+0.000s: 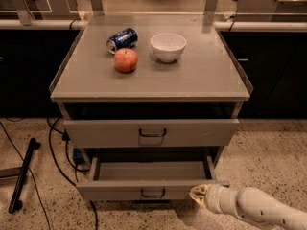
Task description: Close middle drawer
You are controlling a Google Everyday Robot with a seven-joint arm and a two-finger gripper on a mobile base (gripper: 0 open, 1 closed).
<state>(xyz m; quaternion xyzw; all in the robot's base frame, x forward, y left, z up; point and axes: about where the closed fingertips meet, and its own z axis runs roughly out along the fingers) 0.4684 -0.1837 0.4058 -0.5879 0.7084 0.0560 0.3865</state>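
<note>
The middle drawer [144, 189] stands pulled out under the top drawer [151, 132], its shallow grey tray [151, 170] showing and empty. Its low flat front carries a small dark loop handle [153, 193]. My gripper [197, 194], at the end of a white arm [259, 209] that comes in from the lower right, is at the right end of the drawer front, touching or almost touching it. The lowest drawer is out of view.
On the cabinet top [201, 75] are a red apple [125, 60], a blue can [122, 39] on its side and a white bowl [168, 46]. Black cables [57, 152] and a dark bar [23, 174] lie on the speckled floor at the left.
</note>
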